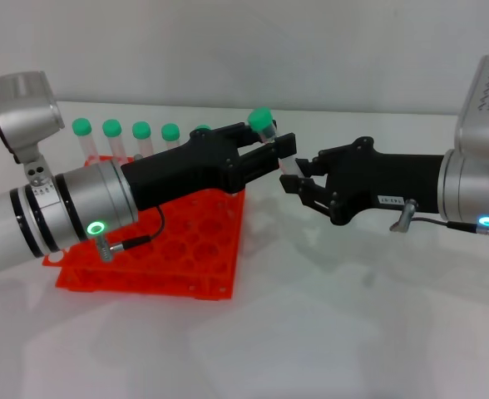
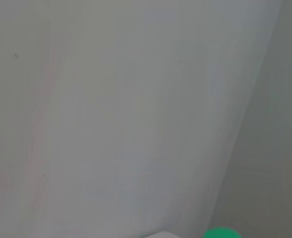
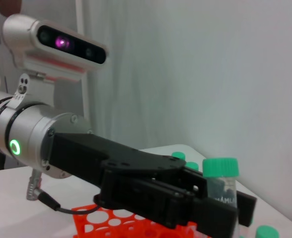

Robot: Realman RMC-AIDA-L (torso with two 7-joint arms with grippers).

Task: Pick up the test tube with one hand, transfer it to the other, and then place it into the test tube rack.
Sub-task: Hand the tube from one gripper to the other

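Nearest the head camera, the left arm's silver cuff with its green ring leads out to the left gripper (image 1: 261, 158), which sits above the far right corner of the orange rack (image 1: 203, 266). Its jaws are closing around the test tube (image 1: 265, 129) just below the green cap, with the tube roughly upright in the air with the cap on top; the right wrist view shows the same, cap clear above the fingers (image 3: 220, 198). Facing it from the right side of the white table (image 1: 353, 332), the right gripper (image 1: 298, 176) has its fingertips at the lower part of the tube. Whether they touch the tube cannot be told.

Judging by this, the handover looks to be the step in hand, and the placing is not yet done. To do it well, only one gripper should let go once the other has a firm hold. The tube should stay close to upright, so its pointed tip can later meet a free hole. Several other tubes (image 1: 111, 137) stand along the rack's far edge, so the front holes look the easier target.
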